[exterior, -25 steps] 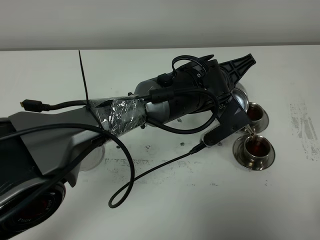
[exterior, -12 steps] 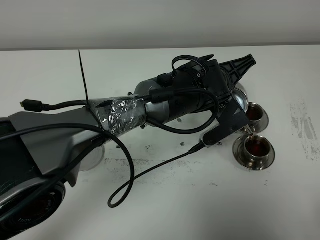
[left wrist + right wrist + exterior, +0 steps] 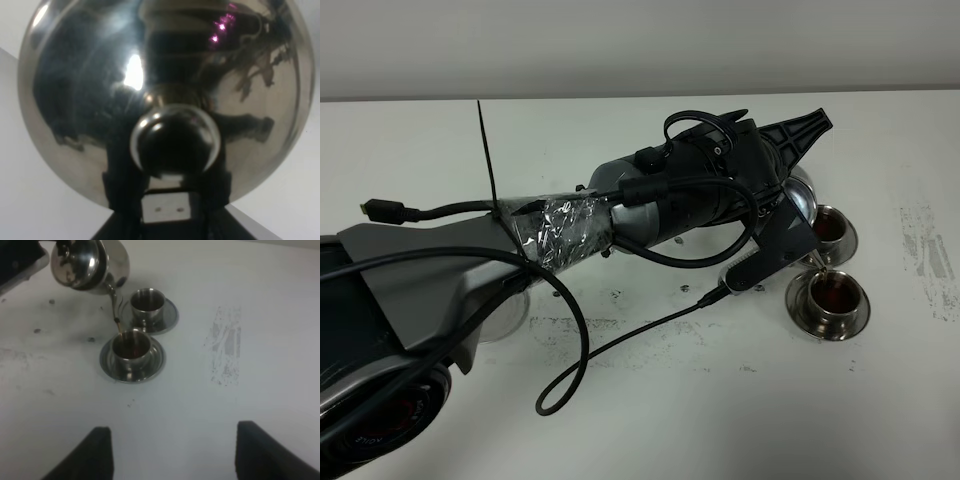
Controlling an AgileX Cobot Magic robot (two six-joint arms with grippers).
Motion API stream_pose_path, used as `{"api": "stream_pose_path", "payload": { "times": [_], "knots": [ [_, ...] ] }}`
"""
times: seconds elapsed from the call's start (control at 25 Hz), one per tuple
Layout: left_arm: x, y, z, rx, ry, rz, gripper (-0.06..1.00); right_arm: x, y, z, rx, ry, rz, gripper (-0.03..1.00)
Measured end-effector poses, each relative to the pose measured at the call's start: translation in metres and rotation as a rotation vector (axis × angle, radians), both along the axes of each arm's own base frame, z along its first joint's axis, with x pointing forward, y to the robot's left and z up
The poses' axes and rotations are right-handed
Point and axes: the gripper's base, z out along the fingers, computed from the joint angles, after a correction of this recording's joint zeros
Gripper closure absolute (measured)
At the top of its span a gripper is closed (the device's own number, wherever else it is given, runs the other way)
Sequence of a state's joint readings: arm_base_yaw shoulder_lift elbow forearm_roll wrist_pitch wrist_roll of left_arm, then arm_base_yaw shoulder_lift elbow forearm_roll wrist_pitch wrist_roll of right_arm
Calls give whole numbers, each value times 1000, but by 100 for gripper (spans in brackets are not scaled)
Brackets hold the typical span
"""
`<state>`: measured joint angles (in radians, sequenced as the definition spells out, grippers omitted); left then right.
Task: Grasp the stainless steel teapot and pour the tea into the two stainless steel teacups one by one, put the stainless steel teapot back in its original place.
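The stainless steel teapot (image 3: 802, 203) hangs tilted above the table, mostly hidden behind my left arm. My left gripper (image 3: 810, 185) is shut on it. In the left wrist view the teapot (image 3: 165, 75) fills the frame, with dark fingers (image 3: 120, 200) below its lid knob. A thin stream of tea (image 3: 118, 325) runs from the spout into the nearer teacup (image 3: 131, 347), which holds reddish-brown liquid (image 3: 832, 297). The farther teacup (image 3: 147, 301) stands on its saucer just behind and also holds some tea (image 3: 830, 230). My right gripper (image 3: 175, 460) hovers open, well short of the cups.
The left arm and its looping black cables (image 3: 580, 340) cover the middle of the white table (image 3: 650, 420). A patch of grey scuff marks (image 3: 225, 347) lies to the right of the cups. Small dark specks dot the surface near the saucers.
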<state>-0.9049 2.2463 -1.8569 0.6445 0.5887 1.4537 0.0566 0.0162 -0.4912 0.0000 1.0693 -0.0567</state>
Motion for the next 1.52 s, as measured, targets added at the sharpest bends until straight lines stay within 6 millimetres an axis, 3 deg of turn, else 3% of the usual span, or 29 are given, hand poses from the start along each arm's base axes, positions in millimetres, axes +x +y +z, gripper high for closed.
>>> {"api": "stream_pose_path", "payload": {
  "times": [0.48,0.96,1.24,1.4,1.52],
  "knots": [
    [-2,-1,-1,-28,33,15,76,0,0,0,0,0,0,46],
    [-4,2,8,-161,84,175,76,0,0,0,0,0,0,46],
    [-14,10,37,-448,224,484,76,0,0,0,0,0,0,46],
    [-21,23,53,-610,334,795,76,0,0,0,0,0,0,46],
    [-23,31,54,-705,396,1021,76,0,0,0,0,0,0,46]
  ]
}}
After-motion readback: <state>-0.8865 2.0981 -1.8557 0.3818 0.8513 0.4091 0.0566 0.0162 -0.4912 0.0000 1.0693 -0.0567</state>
